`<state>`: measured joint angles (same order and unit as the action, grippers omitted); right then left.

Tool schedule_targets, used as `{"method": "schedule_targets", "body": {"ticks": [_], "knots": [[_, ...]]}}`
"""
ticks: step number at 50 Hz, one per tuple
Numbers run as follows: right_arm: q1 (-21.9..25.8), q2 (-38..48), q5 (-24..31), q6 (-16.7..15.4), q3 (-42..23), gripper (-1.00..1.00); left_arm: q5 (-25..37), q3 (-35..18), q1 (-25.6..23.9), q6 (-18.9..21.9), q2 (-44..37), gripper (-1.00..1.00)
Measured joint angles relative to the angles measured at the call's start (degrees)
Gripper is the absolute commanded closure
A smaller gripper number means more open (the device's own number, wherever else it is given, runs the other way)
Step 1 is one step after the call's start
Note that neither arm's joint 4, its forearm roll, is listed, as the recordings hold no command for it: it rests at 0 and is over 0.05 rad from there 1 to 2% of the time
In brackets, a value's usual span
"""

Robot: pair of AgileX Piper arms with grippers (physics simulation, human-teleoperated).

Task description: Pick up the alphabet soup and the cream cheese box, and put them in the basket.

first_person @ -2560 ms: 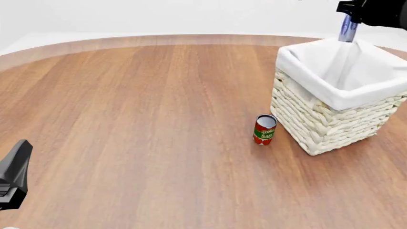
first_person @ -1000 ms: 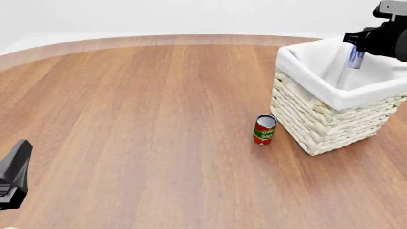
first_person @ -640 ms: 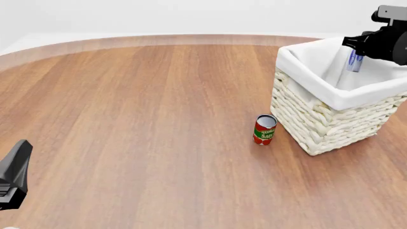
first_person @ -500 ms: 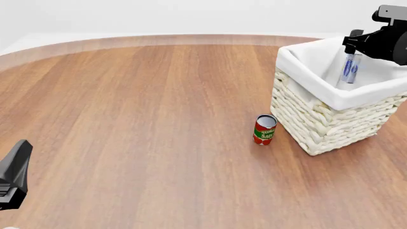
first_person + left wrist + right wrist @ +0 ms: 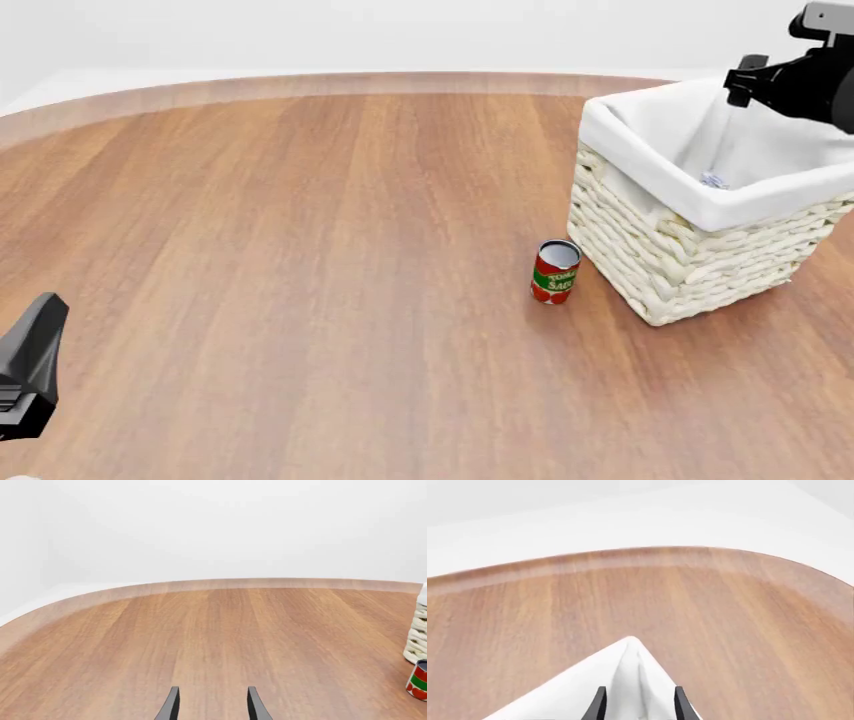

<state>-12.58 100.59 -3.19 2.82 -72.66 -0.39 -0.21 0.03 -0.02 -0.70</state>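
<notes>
The basket [image 5: 681, 262], woven wicker with a white liner, stands at the right of the table. Just behind its front rim, a small grey-blue bit of the cream cheese box [image 5: 713, 181] shows inside. My right gripper [image 5: 742, 88] hangs open above the basket's far side with nothing between its fingers. In the right wrist view its fingers [image 5: 600, 704] frame a corner of the liner [image 5: 627, 675]. My left gripper [image 5: 212, 709] is open and empty, low at the near left [image 5: 38, 350]. The alphabet soup is hidden.
A red and green tomato can [image 5: 557, 271] stands upright on the wood just left of the basket's near corner, also at the edge of the left wrist view [image 5: 418, 681]. The table's curved far edge [image 5: 334, 82] runs behind.
The right gripper lowered the cream cheese box over the basket, opened, and the box dropped inside. The left arm has not moved.
</notes>
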Motion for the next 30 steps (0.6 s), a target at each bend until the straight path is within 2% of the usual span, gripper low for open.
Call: {"method": "schedule_targets", "body": {"ticks": [14, 30], "knots": [[0.57, -3.95, -0.93, 0.61, 2.51, -1.0, 0.0, 0.0, 0.0, 0.0, 0.0, -1.0], [3.29, -13.98, -3.87, 1.55, 11.41, -1.0, 0.0, 0.0, 0.0, 0.0, 0.0, -1.0]]}}
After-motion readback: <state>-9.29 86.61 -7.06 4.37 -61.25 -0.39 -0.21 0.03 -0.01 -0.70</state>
